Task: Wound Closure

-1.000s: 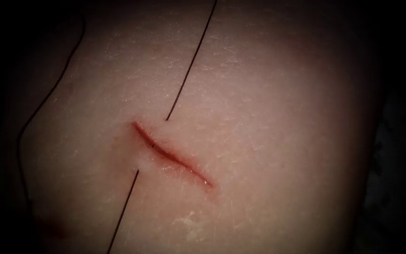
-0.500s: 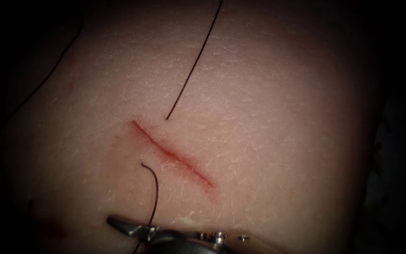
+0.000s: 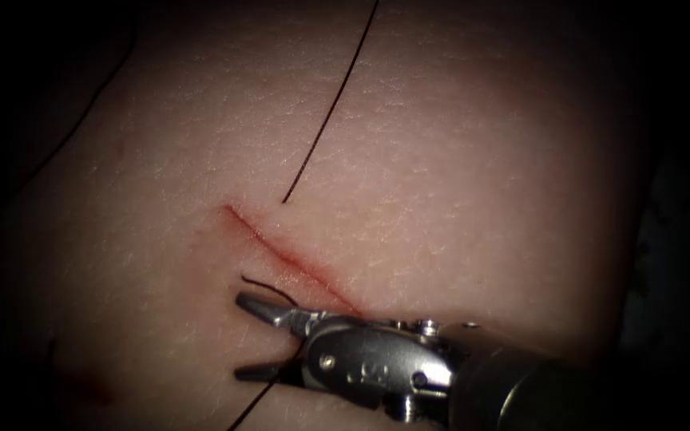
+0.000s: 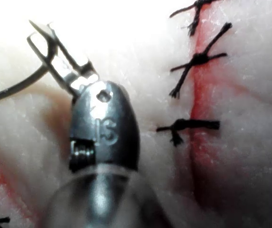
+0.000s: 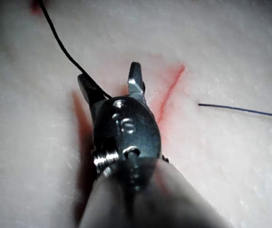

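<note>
Tissue: the pale pink slab of pork-belly tissue (image 3: pixel 457 160) fills the endoscope view.
Cut: a short, slanting red cut (image 3: pixel 281 249) lies open near the middle of the tissue, running from far left to near right.
Thread: the thin black thread (image 3: pixel 337 96) comes down from the far edge and enters the tissue just right of the cut. It emerges just left of the cut, curls between the right tool's jaws and runs off the near edge.
Right tool: the silver wristed right tool (image 3: pixel 239 335) reaches in from the near right and lies low over the near end of the cut. Its jaws are spread, one on each side of the thread, pinching nothing. In the right wrist view the same tool (image 5: pixel 108 71) straddles the thread (image 5: pixel 62 47) beside the cut (image 5: pixel 169 92).
Left tool: in the left wrist view the silver left tool (image 4: pixel 43 40) has its jaws pressed together on a thin, grey, curved metal needle (image 4: pixel 12 90), gripped near one end.
Needle: it arcs away from the jaws above the tissue (image 4: pixel 140 42). Its other end runs out of the picture, so whether it sits in the tissue cannot be told.
Stitches: near the left tool, knotted black stitches (image 4: pixel 200 59) cross a second red line (image 4: pixel 200 102).
Red fluid: a faint smear of red fluid (image 3: pixel 89 391) marks the near left of the tissue.
</note>
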Available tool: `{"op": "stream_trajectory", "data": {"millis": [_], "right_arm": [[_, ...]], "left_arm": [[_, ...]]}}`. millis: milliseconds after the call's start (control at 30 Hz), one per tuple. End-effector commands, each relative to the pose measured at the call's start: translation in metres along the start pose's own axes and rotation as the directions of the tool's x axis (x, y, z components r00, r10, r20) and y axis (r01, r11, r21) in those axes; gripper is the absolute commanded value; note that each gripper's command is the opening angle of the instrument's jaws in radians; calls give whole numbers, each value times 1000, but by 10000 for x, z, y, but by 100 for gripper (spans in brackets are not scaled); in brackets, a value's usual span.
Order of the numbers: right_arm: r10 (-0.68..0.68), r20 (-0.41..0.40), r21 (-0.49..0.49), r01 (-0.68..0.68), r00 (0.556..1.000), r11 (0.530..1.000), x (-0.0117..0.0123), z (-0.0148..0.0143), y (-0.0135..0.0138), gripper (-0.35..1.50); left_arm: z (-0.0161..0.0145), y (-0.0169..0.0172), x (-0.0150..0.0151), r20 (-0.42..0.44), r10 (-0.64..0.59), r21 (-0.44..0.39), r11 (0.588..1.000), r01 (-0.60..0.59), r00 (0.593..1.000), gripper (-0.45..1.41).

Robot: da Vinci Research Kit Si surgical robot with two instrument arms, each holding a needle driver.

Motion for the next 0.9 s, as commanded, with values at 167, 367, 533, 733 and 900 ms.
{"op": "stream_trajectory", "data": {"millis": [167, 367, 533, 733, 900], "right_arm": [[7, -10, -2, -7, 1000, 1000, -5, -3, -2, 141], [12, -9, -22, -12, 1000, 1000, -11, 7, 4, 143], [16, -3, -40, -16, 1000, 999, -15, 20, 9, 145], [17, 13, -58, -17, 1000, 998, -31, 36, 15, 143], [13, 15, -61, -12, 1000, 998, -49, 45, 18, 116]], "left_arm": [[-37, -34, 4, -1, -16, 86, 996, 16, 1000, -45], [-62, -55, 15, 9, 7, 127, 992, -8, 1000, -45], [-61, -53, 14, 17, 15, 148, 989, -17, 1000, -45], [-45, -41, 10, 0, 22, 145, 989, -22, 1000, -45], [-36, -34, 8, -6, 28, 131, 991, -27, 1000, -45]]}}
